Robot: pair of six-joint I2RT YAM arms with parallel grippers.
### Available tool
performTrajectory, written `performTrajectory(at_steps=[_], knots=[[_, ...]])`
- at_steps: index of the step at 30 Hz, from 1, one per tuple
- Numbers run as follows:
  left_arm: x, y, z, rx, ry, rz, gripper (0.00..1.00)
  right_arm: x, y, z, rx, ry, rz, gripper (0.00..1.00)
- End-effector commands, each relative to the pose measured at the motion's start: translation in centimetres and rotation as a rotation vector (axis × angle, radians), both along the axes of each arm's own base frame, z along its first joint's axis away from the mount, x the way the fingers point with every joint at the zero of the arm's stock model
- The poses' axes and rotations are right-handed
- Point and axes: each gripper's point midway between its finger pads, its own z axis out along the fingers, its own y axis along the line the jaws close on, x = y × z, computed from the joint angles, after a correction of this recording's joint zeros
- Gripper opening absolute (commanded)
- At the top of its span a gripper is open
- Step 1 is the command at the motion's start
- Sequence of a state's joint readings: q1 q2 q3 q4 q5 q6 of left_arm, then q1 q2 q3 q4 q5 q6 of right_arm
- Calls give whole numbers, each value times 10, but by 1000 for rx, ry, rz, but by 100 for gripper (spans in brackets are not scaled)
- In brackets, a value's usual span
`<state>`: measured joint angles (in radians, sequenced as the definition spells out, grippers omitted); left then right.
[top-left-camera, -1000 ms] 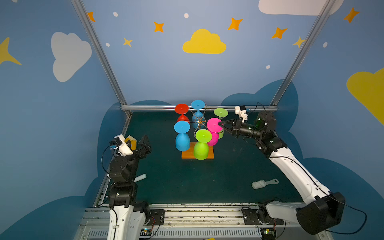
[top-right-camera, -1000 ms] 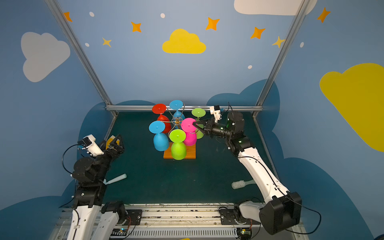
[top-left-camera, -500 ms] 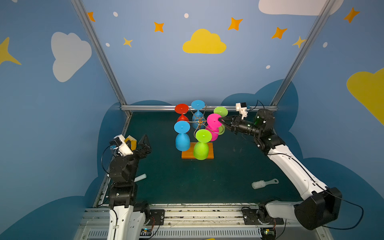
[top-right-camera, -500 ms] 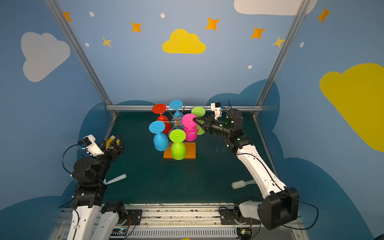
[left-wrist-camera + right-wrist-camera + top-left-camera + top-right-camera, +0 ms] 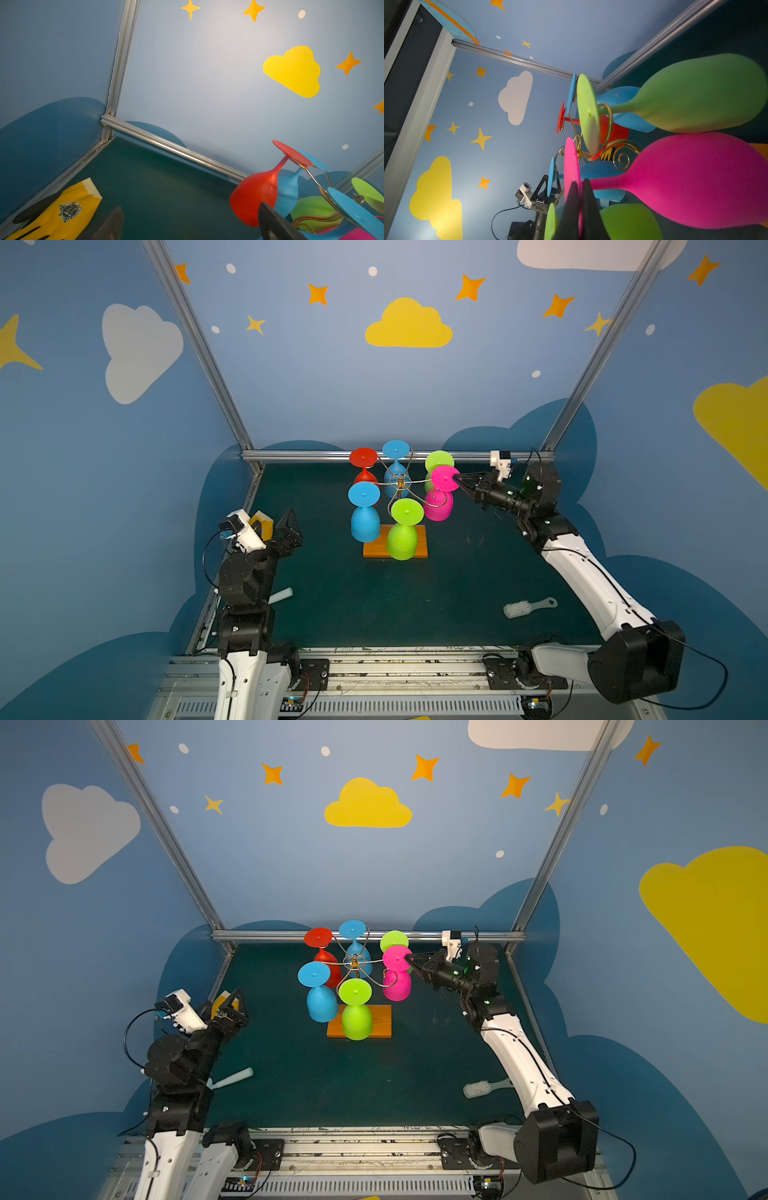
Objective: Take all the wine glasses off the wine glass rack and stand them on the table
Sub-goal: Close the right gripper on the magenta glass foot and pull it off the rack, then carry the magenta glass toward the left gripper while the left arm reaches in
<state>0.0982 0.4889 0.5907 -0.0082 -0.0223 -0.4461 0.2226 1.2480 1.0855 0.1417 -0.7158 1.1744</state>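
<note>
Green mat (image 5: 457, 593): brush (image 5: 524, 608), glove (image 5: 262, 522) well apart from rack (image 5: 400, 483).

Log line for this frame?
right gripper: shut on pink wine glass foot | left gripper: open, away from rack | wine glass rack: five other glasses hanging

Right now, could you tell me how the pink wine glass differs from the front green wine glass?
The pink wine glass has its foot pinched by the shut right gripper; the front green wine glass is untouched. Pink sits at the rack's right side, green at the front over the orange base. Both are bowl down.
</note>
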Motion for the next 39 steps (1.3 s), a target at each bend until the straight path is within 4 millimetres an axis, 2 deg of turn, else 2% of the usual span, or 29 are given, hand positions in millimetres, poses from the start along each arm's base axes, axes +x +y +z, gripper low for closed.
performTrajectory(at_steps=[1,5,8,12,18,22,25,34,39], knots=[[-2,2,3,7,-14,8,99,-13,-14,19,0,-78,-33,0],[-3,-3,15,32,-14,-21,99,-25,-34,14,-49,-102,-96,0],[-4,-17,30,49,-9,-97,98,-35,-49,18,-102,-146,-150,0],[-4,-53,58,7,-24,-318,94,-50,-59,43,-208,-272,-182,0],[-13,-106,108,-68,-64,-673,80,-73,-66,95,-345,-487,-220,0],[-21,-133,142,-122,-105,-902,74,-84,-54,124,-381,-613,-168,0],[-21,-147,156,-133,-106,-1003,70,-88,-37,139,-389,-691,-101,0],[-33,-214,177,-61,-107,-1266,64,-97,21,169,-391,-843,81,0],[-30,-239,180,-54,-106,-1323,61,-105,50,173,-387,-889,162,0]])
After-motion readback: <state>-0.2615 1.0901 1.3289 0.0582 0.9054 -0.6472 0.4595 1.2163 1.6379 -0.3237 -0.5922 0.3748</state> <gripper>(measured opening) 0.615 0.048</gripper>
